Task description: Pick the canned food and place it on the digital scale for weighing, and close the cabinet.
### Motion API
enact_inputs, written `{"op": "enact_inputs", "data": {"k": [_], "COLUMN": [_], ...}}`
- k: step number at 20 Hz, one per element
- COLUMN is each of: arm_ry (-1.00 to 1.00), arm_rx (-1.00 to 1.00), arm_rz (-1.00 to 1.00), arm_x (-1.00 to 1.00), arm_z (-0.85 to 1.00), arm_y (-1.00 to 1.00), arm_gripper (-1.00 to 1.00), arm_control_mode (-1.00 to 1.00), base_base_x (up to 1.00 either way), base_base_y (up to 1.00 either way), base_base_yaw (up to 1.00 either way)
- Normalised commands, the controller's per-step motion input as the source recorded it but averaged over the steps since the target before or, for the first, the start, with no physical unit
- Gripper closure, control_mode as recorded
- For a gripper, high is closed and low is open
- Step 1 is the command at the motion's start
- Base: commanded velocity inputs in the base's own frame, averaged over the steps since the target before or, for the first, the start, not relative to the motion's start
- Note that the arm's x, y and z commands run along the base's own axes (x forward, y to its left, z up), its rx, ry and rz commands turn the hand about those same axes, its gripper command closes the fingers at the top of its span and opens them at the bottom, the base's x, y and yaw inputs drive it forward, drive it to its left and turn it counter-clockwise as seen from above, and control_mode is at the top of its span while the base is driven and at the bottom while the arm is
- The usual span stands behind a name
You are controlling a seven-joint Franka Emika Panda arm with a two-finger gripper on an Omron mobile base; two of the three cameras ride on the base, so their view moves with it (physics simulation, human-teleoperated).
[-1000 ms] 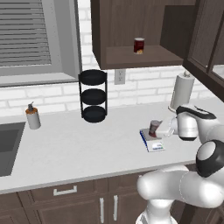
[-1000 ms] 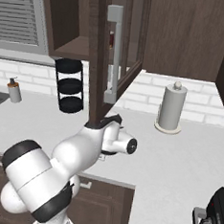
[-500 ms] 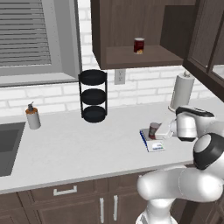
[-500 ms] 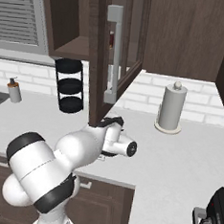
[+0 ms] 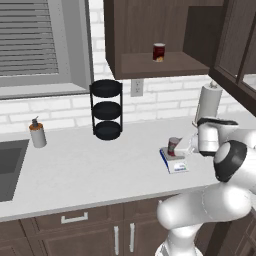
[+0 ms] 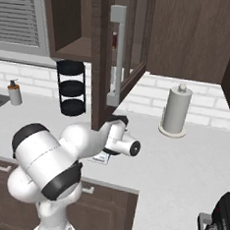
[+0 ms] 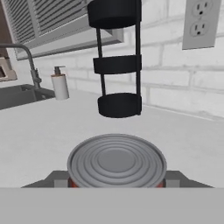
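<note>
The canned food (image 5: 173, 145), a small red can with silver rims, stands upright on the digital scale (image 5: 174, 163) near the counter's front right. In the hand view its ribbed silver lid (image 7: 117, 160) is very close, with my gripper's grey fingers (image 7: 57, 177) showing on both sides. My gripper (image 5: 179, 147) reaches in from the right, level with the counter, and is shut on the can; its fingertips are hidden. The dark brown cabinet (image 5: 145, 35) hangs open above. Its door (image 6: 103, 61) with the long silver bar handle (image 6: 117, 53) swings out over the counter.
A darker maroon can (image 5: 159, 52) sits on the open cabinet's shelf. A black three-tier rack (image 5: 106, 110) stands by the wall, a paper towel roll (image 5: 208, 104) at the right, a soap dispenser (image 5: 37, 134) and sink (image 5: 7, 167) at the left.
The can and gripper stay at the scale, barely moved. The arm's elbow has swung round behind the hand.
</note>
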Motion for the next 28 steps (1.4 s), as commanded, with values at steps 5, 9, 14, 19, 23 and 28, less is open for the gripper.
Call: {"op": "enact_inputs", "data": {"k": [5,9,14,19,23,28], "arm_ry": [-0.02,-0.03,-0.02,0.00,-0.01,-0.10], "arm_rx": [-0.01,0.00,-0.02,0.00,0.00,0.00], "arm_rz": [0.00,0.00,0.00,0.00,0.00,0.00], "arm_x": [0.04,0.00,-0.16,0.00,0.00,-0.15], "arm_z": [-0.31,-0.32,-0.15,0.00,0.02,0.01], "arm_y": [0.00,0.00,0.08,0.00,0.00,0.00], "arm_gripper": [1.00,1.00,-1.00,-1.00,-1.00,-1.00], "arm_control_mode": [-1.00,-1.00,-1.00,-1.00,-1.00,-1.00], "base_base_x": [0.00,0.00,0.00,0.00,0.00,0.00], "base_base_y": [0.00,0.00,0.00,0.00,0.00,0.00], "base_base_yaw": [0.00,0.00,0.00,0.00,0.00,0.00]}}
